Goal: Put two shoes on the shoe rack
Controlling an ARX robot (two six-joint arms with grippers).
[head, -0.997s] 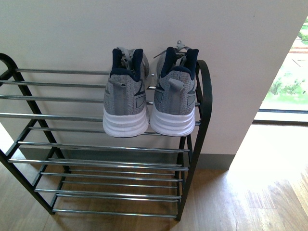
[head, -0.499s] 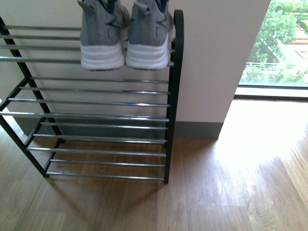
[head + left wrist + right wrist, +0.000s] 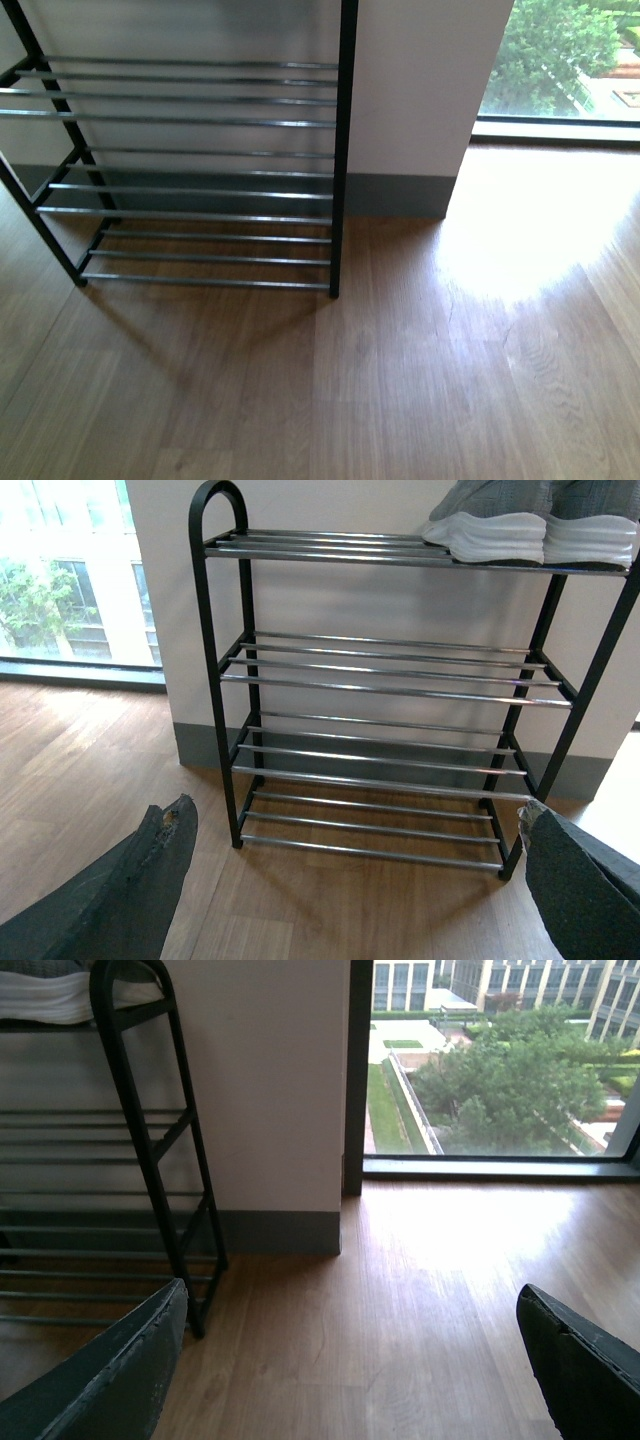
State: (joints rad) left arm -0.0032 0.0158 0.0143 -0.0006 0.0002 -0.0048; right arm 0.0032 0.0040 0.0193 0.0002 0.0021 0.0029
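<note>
- The wooden floor is stretching across the whole scene, with sunlight pooling on it at the far right.
- A pale wall is standing at the far side, and a grey skirting is running along its foot.
- A window is showing trees and buildings at the far right, beyond the wall's corner.
- The rack is standing on the floor at the far left, with its back against the wall. Its black frame is carrying tiers of thin chrome bars. The front view is cutting off its top.
- The left wrist view is taking in the whole rack. The three lower tiers are lying bare.
- The two shoes are sitting side by side on the top tier. They are grey with white soles, and the soles are resting on the bars. Only their lower parts are showing.
- In the right wrist view one white sole is lying just beside the rack's curved right post, so the pair is sitting at the rack's right end.
- The left hand is hanging released, its dark fingers spread wide with nothing between them. It is facing the rack from well apart.
- The right hand is likewise hanging released and gripping nothing, its fingers spread wide over the floor, facing the wall's corner and the window.
</note>
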